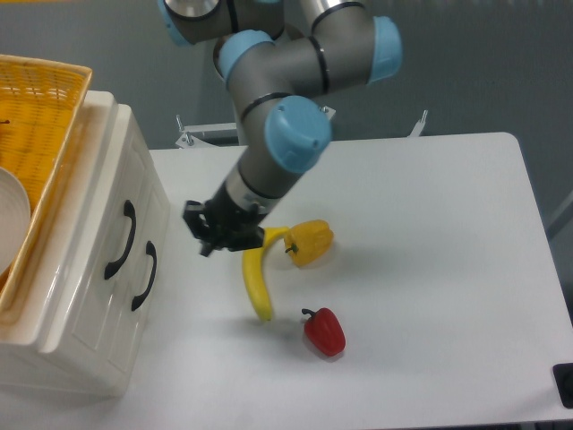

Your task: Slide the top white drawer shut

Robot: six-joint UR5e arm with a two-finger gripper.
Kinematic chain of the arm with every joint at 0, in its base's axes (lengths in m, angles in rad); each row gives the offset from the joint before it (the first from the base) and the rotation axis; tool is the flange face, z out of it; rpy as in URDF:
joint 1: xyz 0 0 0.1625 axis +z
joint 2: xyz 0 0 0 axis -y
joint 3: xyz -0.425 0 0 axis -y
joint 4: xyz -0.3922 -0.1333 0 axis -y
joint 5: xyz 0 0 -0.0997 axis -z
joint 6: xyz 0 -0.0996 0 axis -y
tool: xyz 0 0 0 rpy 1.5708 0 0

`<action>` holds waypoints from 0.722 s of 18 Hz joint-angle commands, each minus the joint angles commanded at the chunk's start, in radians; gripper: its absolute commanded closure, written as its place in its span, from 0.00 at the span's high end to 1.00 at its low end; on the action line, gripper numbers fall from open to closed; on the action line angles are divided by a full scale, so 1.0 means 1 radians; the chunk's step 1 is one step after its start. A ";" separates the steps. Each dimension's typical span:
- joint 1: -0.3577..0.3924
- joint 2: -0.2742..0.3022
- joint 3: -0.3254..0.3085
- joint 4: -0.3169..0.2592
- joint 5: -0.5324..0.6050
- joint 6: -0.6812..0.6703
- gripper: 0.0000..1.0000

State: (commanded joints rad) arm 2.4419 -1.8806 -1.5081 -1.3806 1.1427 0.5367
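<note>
1. The top white drawer [107, 224] is sitting in the cream-white cabinet [85, 349] at the left edge of the white table [430, 269], its panelled front looking level with the lower drawer front [112, 309] beneath it.
2. A curved black handle [121, 238] is showing on the top drawer, and a second black handle [143, 276] is showing just below and to the right of it on the lower front.
3. The pincer [208, 244] is hanging above the table, well apart from the cabinet and just left of the banana [257, 276]; its dark fingers are appearing close together, but whether they are spread or pressed together cannot be told, and nothing is seen between them.
4. A yellow pepper [310, 241] is touching the banana's upper end, and a red pepper [325, 331] is lying nearer the camera.
5. A yellow wicker basket [40, 107] is resting on the cabinet top, holding a white dish [11, 224].
</note>
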 joint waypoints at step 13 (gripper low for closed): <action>0.173 -0.133 0.042 0.064 0.233 0.379 0.27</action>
State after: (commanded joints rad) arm 2.6153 -2.0140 -1.4665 -1.3162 1.3759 0.9155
